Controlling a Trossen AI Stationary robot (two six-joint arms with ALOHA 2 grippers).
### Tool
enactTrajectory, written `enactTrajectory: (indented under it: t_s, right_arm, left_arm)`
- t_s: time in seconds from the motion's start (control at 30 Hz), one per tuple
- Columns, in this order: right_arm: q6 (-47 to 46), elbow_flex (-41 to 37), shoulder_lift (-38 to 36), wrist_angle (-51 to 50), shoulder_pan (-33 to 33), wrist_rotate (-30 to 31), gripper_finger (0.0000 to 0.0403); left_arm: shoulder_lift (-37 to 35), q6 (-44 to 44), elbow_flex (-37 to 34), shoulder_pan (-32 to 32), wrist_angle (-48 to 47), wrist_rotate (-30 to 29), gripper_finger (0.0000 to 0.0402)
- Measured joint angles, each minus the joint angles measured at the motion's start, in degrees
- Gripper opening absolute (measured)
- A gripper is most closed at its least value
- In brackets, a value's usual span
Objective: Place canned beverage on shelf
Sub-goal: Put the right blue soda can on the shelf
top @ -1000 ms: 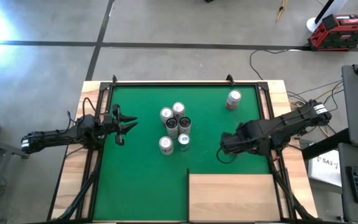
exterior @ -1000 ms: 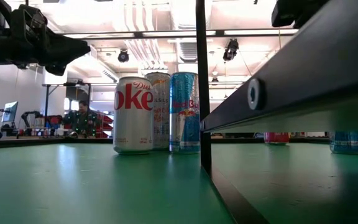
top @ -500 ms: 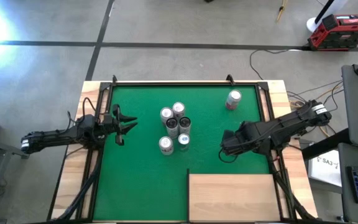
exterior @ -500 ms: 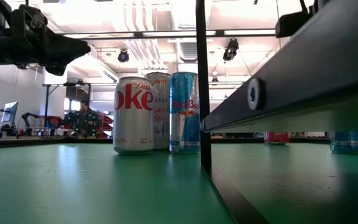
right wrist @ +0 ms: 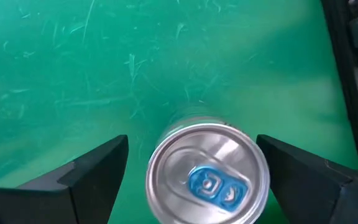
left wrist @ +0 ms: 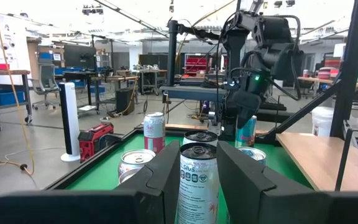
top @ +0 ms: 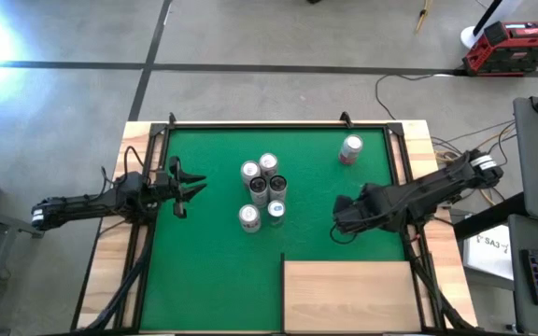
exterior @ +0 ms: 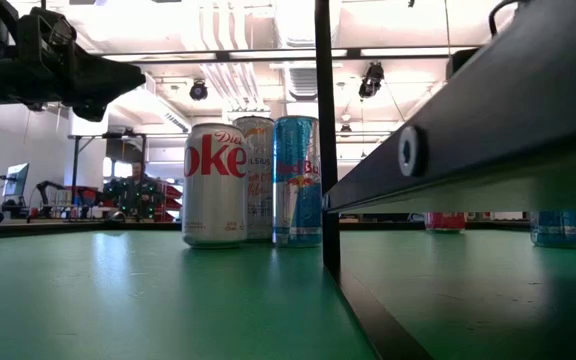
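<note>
A silver can with a blue tab (right wrist: pixel 207 174) stands upright on the green mat (top: pixel 213 261), right of centre. My right gripper (right wrist: pixel 192 140) is open above it, pointing down, with one finger on each side of the can's top. In the high view the gripper (top: pixel 341 217) hides the can. The can shows below it in the left wrist view (left wrist: pixel 246 132). My left gripper (top: pixel 194 184) is mostly shut and empty at the mat's left side, level, facing a cluster of several cans (top: pixel 261 191). The pale plywood shelf (top: pixel 348 294) is at the near right, raised on a black frame (exterior: pixel 468 130).
A red-and-silver can (top: pixel 350 147) stands alone at the far right of the mat. Black rails (top: pixel 148 224) run along the mat's edges. In the low view a Diet Coke can (exterior: pixel 214 185) fronts the cluster. A black post (exterior: pixel 325 140) stands at the shelf's corner.
My right arm has come down a little over the blue-tabbed can. In the low view its dark part sinks behind the shelf edge. My left gripper and the cans have kept still.
</note>
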State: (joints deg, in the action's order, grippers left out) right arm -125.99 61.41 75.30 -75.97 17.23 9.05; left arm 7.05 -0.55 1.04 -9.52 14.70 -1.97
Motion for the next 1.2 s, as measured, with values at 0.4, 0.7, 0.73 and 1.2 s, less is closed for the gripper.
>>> enactTrajectory:
  t_s: [0.4, 0.7, 0.73, 1.2]
  right_arm:
    - [2.14, -7.50, -4.67, 8.97, 0.02, -1.56, 0.0343]
    - [2.14, -7.92, -4.71, 8.76, 0.00, -1.52, 0.0329]
    - [2.14, -7.92, -4.71, 8.78, 0.00, -1.52, 0.0329]
    - [1.67, -7.94, -4.71, 7.19, 0.00, -1.50, 0.0327]
  left_arm:
    - [0.00, 0.01, 0.00, 0.00, 0.02, 0.01, 0.0088]
    - [0.00, 0.00, 0.00, 0.00, 0.01, -0.01, 0.0088]
    - [0.00, 0.01, 0.00, 0.00, 0.02, 0.01, 0.0088]
    - [0.00, 0.01, 0.00, 0.00, 0.00, 0.00, 0.0088]
